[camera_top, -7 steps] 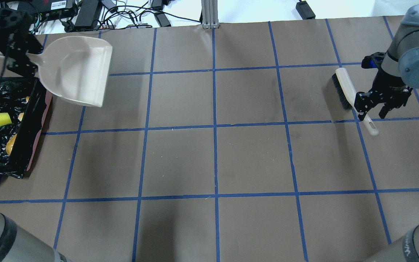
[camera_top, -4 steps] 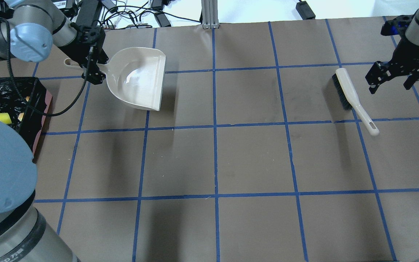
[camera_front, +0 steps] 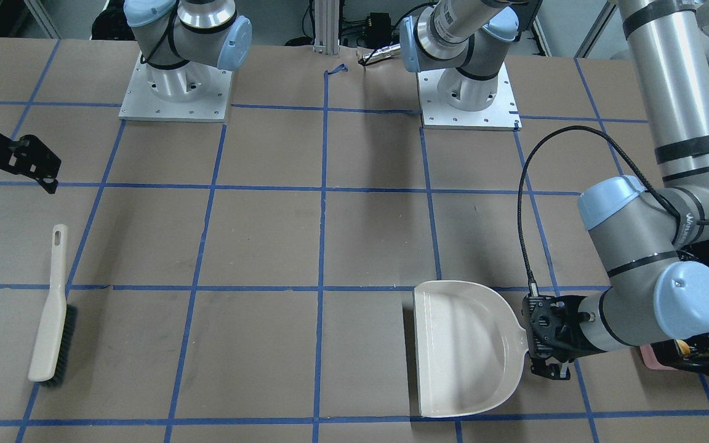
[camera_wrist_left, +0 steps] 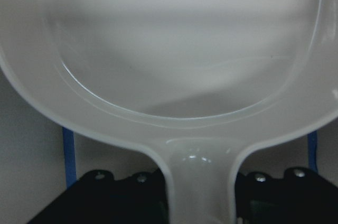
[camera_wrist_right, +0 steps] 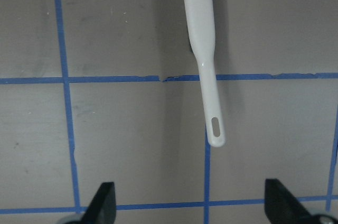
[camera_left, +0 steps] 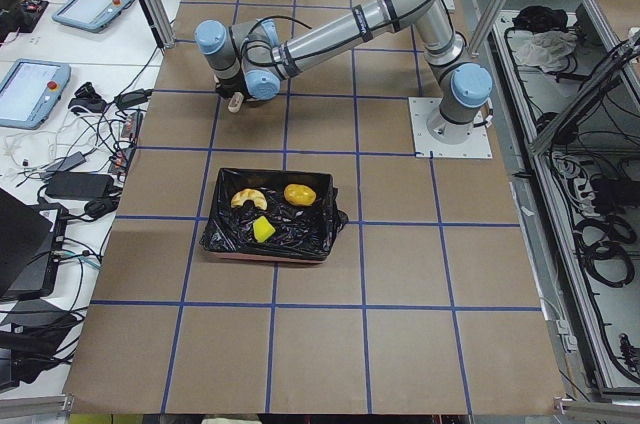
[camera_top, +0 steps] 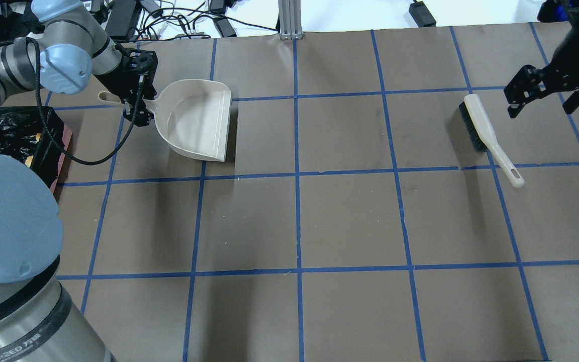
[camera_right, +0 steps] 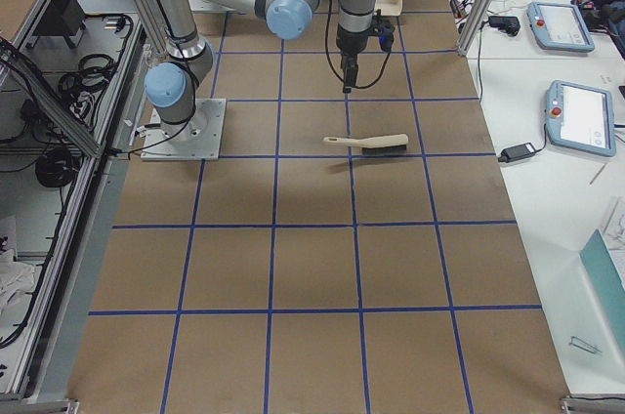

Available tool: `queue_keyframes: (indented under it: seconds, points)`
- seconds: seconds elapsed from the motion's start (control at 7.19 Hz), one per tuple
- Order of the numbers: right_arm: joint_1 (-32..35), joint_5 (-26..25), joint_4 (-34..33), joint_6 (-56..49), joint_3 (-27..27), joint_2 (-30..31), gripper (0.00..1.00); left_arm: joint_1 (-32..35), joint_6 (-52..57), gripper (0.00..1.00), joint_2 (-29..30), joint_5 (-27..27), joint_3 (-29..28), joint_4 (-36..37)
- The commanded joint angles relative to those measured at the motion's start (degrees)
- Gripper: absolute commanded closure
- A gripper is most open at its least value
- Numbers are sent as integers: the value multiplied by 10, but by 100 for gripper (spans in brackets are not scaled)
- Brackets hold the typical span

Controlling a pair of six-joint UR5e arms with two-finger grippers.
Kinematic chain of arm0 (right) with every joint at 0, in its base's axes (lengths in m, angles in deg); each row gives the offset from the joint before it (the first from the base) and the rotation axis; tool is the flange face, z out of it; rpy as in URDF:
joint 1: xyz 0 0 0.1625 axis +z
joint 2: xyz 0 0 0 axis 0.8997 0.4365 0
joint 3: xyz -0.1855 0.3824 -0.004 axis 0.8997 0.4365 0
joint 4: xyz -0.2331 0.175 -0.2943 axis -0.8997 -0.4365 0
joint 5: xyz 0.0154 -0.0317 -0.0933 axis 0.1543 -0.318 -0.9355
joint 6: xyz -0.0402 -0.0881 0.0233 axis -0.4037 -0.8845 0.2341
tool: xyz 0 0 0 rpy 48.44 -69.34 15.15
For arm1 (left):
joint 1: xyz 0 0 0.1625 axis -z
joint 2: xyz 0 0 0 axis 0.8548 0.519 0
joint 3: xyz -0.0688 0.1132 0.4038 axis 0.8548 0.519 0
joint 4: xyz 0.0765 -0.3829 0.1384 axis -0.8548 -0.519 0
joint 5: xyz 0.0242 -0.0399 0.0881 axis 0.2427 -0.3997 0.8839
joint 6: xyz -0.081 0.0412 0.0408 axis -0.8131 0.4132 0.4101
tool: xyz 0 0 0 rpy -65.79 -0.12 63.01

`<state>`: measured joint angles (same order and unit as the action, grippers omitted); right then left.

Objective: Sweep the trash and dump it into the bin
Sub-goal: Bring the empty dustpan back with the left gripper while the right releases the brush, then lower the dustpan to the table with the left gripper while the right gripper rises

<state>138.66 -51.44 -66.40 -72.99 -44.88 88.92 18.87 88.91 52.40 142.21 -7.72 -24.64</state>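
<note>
The trash lies in the bin (camera_left: 318,239), a pink box lined with black bag: a croissant (camera_left: 247,199), a yellow-brown potato-like lump (camera_left: 299,194) and a yellow wedge (camera_left: 263,230). The bin's corner also shows in the overhead view (camera_top: 56,146). My left gripper (camera_top: 136,108) is shut on the handle of the empty beige dustpan (camera_top: 196,120), which is held just above the table to the right of the bin. The dustpan also shows in the front view (camera_front: 462,347) and the left wrist view (camera_wrist_left: 174,49). My right gripper (camera_top: 541,100) is open and empty, raised beside the brush (camera_top: 485,131).
The brush lies on the table by itself, its handle (camera_wrist_right: 205,76) pointing toward the robot. It also shows in the front view (camera_front: 53,314). Cables and power bricks (camera_top: 118,20) lie past the table's far edge. The left arm's elbow (camera_top: 3,221) covers most of the bin from overhead.
My left arm has carried the dustpan from beside the bin to the right and set it low over the table. My right gripper has lifted off the brush handle and moved up and away.
</note>
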Motion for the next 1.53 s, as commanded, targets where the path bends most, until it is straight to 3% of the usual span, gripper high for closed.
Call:
queue_keyframes:
  seconds: [0.0,0.28,0.56,0.83,1.39]
  points:
    - [121,4,16,176,22,4,0,1,-6,100,6,-2,5,1]
    - [190,6,12,248,24,6,0,3,1,100,12,-2,5,2]
    - [192,5,11,240,23,16,0,5,5,100,12,-5,5,7]
    - [192,41,13,235,21,21,0,9,20,100,13,-6,5,20]
    - [192,42,4,231,19,26,0,12,17,100,21,-9,13,24]
